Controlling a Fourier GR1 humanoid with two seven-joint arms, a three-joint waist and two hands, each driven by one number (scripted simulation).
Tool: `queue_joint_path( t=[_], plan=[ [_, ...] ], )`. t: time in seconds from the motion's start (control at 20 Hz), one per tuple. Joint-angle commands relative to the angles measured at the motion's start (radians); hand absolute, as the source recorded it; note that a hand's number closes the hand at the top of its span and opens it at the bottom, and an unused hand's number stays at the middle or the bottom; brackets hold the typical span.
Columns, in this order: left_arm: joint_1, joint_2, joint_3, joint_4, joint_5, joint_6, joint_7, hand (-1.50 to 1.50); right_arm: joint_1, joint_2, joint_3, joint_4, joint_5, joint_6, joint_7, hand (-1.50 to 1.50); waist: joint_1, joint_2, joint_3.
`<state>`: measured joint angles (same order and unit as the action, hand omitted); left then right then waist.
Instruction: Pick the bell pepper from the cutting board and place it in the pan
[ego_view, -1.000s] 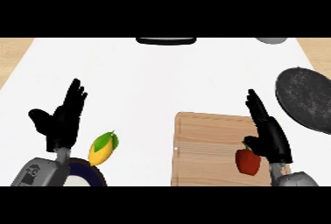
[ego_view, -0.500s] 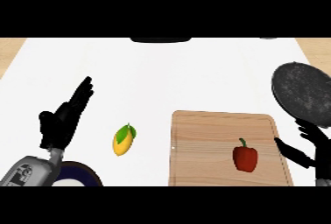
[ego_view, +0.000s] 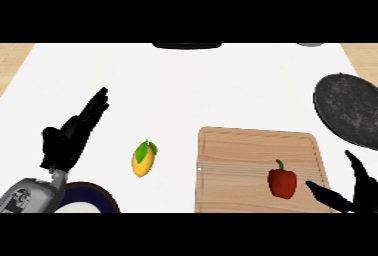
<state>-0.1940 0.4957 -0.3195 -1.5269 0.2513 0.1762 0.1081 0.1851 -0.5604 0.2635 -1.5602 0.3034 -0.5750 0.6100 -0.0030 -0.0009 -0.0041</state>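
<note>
A red bell pepper (ego_view: 282, 181) with a green stem lies on the right part of the wooden cutting board (ego_view: 236, 165). The dark round pan (ego_view: 348, 107) sits at the right edge, beyond the board. My right hand (ego_view: 354, 192) is at the lower right corner, open, with fingers and thumb spread just right of the pepper and not touching it. My left hand (ego_view: 72, 135) is open at the left, fingers straight and pointing up, holding nothing.
A yellow mango (ego_view: 144, 158) with a green leaf lies on the white counter left of the board. A dark-rimmed plate (ego_view: 92, 197) shows at the lower left by my left forearm. Dark objects (ego_view: 188, 45) sit at the counter's far edge.
The view has hardly shifted, so board, pepper and mango appear in about the same places. My right hand has moved a little closer to the pepper.
</note>
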Motion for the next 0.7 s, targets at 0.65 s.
queue_joint_path(
  t=[0.65],
  plan=[
    [-0.025, -0.037, -0.031, -0.028, -0.040, -0.016, 0.041, 0.00, -0.409, -0.100, 0.123, -0.073, -0.358, 0.739, 0.758, -1.50, 0.050, 0.007, 0.002]
  ],
)
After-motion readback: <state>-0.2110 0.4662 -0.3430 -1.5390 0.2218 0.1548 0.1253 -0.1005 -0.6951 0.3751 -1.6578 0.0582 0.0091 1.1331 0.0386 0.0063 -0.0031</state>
